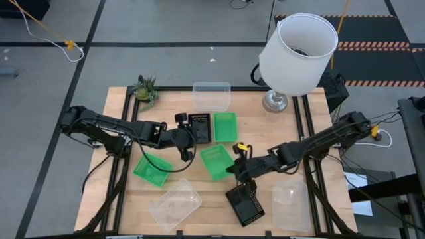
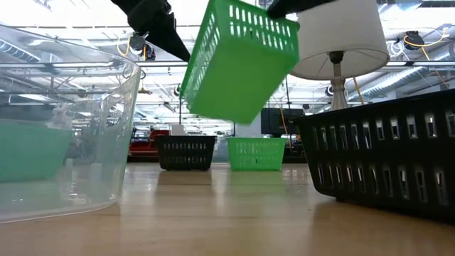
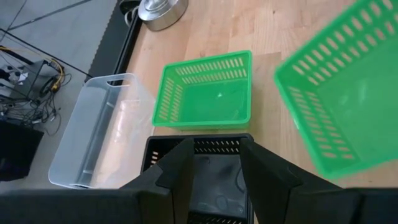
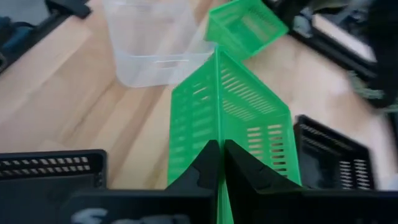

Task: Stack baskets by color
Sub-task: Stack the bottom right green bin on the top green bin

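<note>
- Right gripper (image 4: 219,163) clamped on green basket (image 1: 216,161) wall, lifted mid-table.
- Left gripper (image 3: 216,165) parted over far black basket (image 1: 199,127), holding nothing.
- Lamp (image 1: 295,50) far right; clear basket (image 1: 175,202) near.

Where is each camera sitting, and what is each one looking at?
High view: above the table, facing straight down; both arms show, right gripper holding a green basket.
Low view: at tabletop height, looking across; the held green basket hangs tilted.
Left wrist view: on the left arm, past its open fingers at a black basket.
Right wrist view: on the right arm; shut fingers pinch the basket wall.
All four views share that held basket.
</note>
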{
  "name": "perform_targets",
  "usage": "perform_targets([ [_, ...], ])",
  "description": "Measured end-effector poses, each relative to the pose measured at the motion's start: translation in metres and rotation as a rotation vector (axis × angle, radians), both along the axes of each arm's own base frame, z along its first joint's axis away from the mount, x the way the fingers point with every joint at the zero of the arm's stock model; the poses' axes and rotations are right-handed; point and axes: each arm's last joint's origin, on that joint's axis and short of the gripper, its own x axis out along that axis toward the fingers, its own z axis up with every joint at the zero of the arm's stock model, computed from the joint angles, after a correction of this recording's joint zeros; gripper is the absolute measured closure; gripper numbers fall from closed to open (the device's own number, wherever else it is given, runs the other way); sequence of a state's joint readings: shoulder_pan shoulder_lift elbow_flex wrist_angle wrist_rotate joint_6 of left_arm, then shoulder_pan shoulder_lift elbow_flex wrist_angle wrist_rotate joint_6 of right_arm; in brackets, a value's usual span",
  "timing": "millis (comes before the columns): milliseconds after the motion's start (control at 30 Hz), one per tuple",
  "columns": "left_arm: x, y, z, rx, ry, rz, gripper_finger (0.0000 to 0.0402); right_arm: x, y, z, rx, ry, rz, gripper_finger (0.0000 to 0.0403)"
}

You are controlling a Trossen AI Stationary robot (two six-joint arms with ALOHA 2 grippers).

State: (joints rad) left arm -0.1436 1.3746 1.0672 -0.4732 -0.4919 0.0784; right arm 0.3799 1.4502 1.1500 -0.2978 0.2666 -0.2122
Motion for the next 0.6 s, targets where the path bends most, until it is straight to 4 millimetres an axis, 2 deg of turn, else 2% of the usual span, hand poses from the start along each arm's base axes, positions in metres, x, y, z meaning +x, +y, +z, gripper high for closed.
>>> perform_targets([
  [133, 0.000, 0.000, 0.000, 0.000, 0.000, 0.000, 0.0270, -0.011, -0.004, 0.014, -0.054, -0.045, -0.054, 0.0397],
  [333, 0.000, 0.000, 0.000, -0.001, -0.004, 0.000, 0.0270, -0.023, -0.014, 0.020, -0.161, -0.034, -0.162, 0.0397],
  [600, 0.000, 0.000, 0.000, -0.009, -0.002, 0.008, 0.0270, -0.023, -0.032, 0.026, -0.334, -0.053, -0.243, 0.0397],
])
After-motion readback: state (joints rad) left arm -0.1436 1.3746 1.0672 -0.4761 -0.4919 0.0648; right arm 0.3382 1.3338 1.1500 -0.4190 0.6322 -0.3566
